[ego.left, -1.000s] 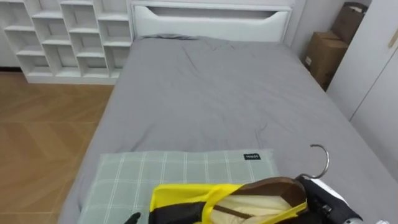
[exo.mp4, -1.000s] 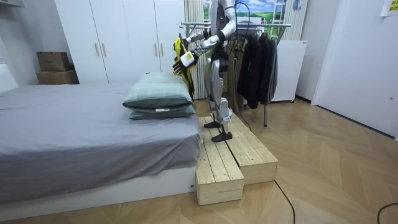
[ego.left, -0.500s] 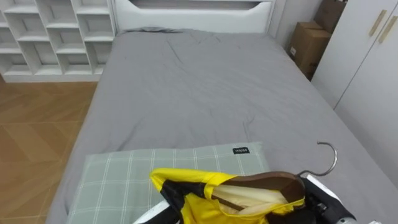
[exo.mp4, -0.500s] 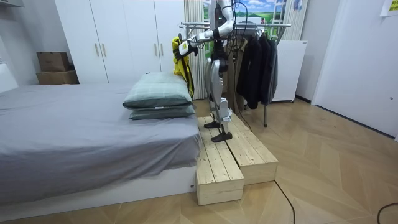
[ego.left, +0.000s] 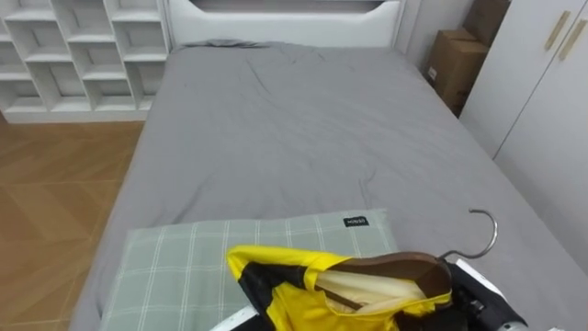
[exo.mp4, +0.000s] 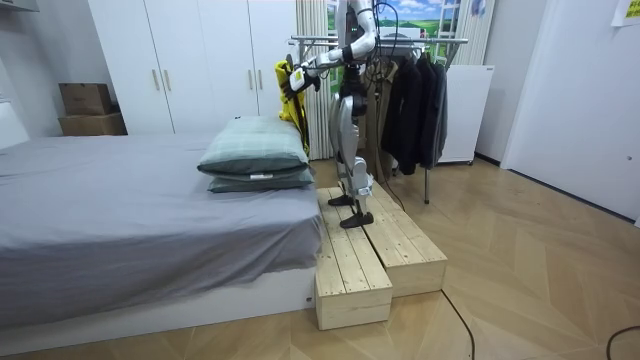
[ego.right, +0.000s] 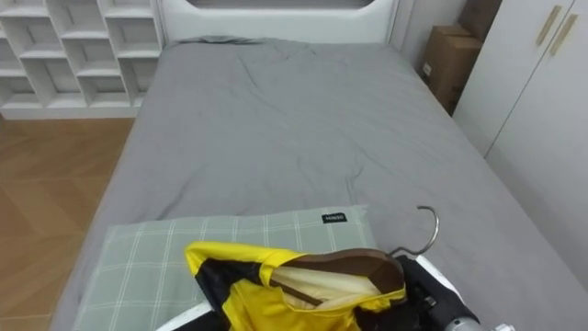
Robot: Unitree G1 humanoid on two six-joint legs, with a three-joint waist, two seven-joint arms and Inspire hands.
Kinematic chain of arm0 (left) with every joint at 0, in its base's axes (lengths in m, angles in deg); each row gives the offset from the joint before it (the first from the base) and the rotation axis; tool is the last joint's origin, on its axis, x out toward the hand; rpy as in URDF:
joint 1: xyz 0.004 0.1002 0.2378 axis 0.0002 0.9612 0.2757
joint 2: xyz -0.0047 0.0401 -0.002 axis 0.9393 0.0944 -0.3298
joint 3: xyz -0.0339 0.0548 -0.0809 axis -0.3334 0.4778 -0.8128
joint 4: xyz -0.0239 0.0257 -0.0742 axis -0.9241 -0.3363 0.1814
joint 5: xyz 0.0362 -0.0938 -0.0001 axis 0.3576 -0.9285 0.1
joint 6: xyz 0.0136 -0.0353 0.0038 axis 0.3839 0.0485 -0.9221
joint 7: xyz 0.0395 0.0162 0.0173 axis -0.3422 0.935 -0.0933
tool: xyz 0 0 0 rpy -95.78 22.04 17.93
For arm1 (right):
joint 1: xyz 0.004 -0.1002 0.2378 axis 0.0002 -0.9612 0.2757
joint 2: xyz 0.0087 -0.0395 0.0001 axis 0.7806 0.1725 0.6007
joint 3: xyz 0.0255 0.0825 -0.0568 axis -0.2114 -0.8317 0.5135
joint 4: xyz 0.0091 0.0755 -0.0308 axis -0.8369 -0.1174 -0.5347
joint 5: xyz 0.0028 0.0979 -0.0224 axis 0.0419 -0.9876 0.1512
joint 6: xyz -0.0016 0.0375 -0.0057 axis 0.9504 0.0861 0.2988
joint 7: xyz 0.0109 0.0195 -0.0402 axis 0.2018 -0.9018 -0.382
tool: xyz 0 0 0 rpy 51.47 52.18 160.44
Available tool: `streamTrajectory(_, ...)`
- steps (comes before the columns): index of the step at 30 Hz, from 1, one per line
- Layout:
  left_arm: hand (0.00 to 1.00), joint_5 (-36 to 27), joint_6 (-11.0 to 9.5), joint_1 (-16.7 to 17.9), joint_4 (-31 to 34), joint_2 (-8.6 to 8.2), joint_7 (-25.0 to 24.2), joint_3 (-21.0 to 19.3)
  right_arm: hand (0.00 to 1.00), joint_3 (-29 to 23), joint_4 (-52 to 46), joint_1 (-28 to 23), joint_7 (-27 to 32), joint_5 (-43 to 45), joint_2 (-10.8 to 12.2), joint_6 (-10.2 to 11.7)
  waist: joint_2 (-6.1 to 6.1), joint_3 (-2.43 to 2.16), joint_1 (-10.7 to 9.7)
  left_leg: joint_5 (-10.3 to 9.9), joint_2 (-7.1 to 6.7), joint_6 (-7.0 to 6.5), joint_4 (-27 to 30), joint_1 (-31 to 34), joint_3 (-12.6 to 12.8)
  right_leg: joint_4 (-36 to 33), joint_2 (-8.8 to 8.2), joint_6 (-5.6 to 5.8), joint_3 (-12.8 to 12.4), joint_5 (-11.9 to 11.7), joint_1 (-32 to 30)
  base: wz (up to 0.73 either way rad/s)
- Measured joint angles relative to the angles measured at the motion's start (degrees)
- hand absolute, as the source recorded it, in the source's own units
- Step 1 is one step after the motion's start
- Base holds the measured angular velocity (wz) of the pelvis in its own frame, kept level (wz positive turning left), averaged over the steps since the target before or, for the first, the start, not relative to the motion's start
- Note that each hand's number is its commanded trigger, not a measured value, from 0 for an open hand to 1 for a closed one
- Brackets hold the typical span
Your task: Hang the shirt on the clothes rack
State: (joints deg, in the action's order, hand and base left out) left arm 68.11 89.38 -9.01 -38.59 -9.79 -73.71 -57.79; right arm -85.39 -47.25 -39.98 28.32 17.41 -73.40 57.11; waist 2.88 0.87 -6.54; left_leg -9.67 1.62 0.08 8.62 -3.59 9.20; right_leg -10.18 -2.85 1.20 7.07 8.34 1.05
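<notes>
Still over the near edge of the pillow [ego.left: 175,267], the yellow jacket [ego.left: 303,299], hanger [ego.left: 404,268] clasped by the right hand [ego.left: 482,299], awaits racking.

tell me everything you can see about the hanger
The hanger is brown wood with a thin silver hook standing bare above its neck. A yellow and black jacket is draped over it, pale lining showing. It is in the air over the green checked pillow, with the right hand beside its neck.
</notes>
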Motion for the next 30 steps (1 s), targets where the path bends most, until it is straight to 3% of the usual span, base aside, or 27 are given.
streamTrajectory(4, 0.00, 0.1, 0.0, 0.0, -1.1, 0.01, 0.0, -0.4, 1.00, -0.1, -0.2, 2.2, 0.0, 0.7, -1.2, -0.1, 0.04, 0.01, -0.5, 0.0, 0.00, 0.00, 0.0, 0.0, 0.2, -0.5, -0.03, -0.01, -0.2, 0.1, -0.6, -0.03)
streamTrajectory(7, 0.00, 0.2, 0.1, 0.4, -5.6, -0.31, 0.1, -2.1, 1.00, -0.9, -1.2, 4.0, -0.1, 1.5, -2.3, -0.6, 0.10, -0.03, -0.3, 0.0, 0.15, 0.00, 0.0, -0.2, 1.2, -0.9, 0.20, -0.02, -1.3, 0.1, -1.3, -0.19)
streamTrajectory(11, 0.00, 0.2, 1.6, 1.7, -12.5, -0.27, 0.6, -3.0, 1.00, -2.6, -3.3, 4.8, 0.3, 2.5, -4.1, -1.2, 0.47, -0.04, -0.3, 0.0, 0.15, 0.00, 0.0, 0.0, 1.7, -1.6, 0.24, -0.03, -2.2, 0.1, -1.9, -0.12)
streamTrajectory(15, 0.00, 0.2, 2.0, 1.8, -17.4, -0.30, 0.6, -3.2, 1.00, -2.9, -4.9, 4.8, 1.0, 3.4, -4.2, -1.3, 1.26, -0.02, -0.3, 0.0, 0.16, 0.00, 0.0, 0.0, 1.8, -2.0, 0.21, -0.04, -2.3, 0.1, -2.1, 0.00)
streamTrajectory(23, 0.00, 0.7, 2.1, 1.8, -19.1, -0.38, 2.0, -4.6, 1.00, -2.9, -10.9, 4.8, 1.1, 6.1, -4.2, -1.3, 1.38, 0.00, -0.9, 0.0, 0.14, -0.01, 0.1, 0.0, 1.9, -2.5, 0.16, -0.09, -2.3, 0.2, -2.1, 0.00)
streamTrajectory(30, 0.00, 1.6, 2.2, 1.5, -22.5, -2.60, 5.5, -4.6, 1.00, -5.5, -18.2, 4.7, 1.2, 7.0, -4.2, -2.5, 1.37, -0.04, -1.0, 0.0, 0.10, -0.01, -0.1, -0.1, 2.0, -2.5, 0.17, -0.08, -2.5, 0.2, -2.4, 0.00)
